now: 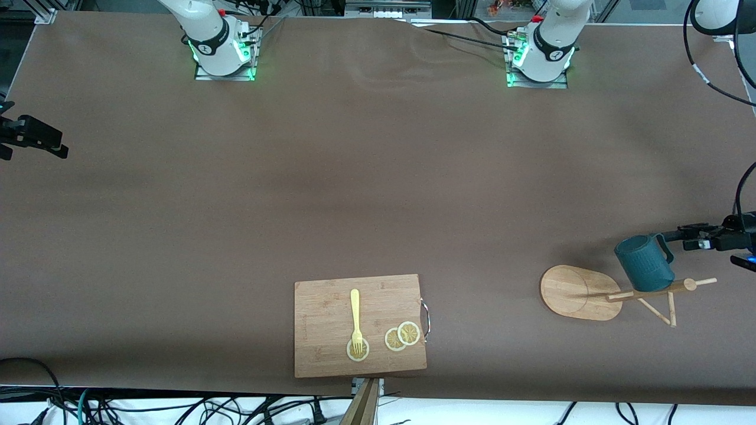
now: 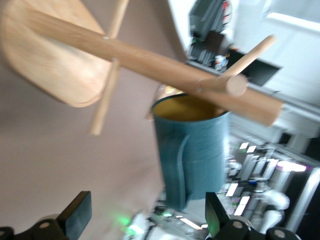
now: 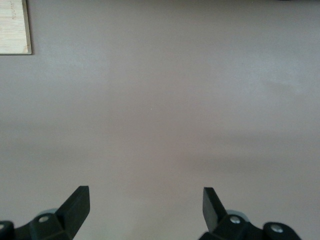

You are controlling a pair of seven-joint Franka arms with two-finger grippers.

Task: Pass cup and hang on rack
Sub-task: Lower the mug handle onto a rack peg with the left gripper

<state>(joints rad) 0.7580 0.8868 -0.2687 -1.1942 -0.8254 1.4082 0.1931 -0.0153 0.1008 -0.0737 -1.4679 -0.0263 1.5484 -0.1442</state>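
Since the cup (image 1: 644, 263) already hangs on the rack (image 1: 582, 292), left gripper (image 1: 679, 234) is released beside its handle; right gripper (image 3: 145, 200) waits open. Cup looks rigid, glazed, breakable: take the handle.

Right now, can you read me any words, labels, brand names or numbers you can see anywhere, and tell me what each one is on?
No text can be read anywhere.
The cup: no print; ribbed teal only.
The rack: bare bamboo, no label.
The cutting board: no mark visible.
The arm bases: small dark round marks, too small to read.
The left gripper and right gripper: no lettering shows.
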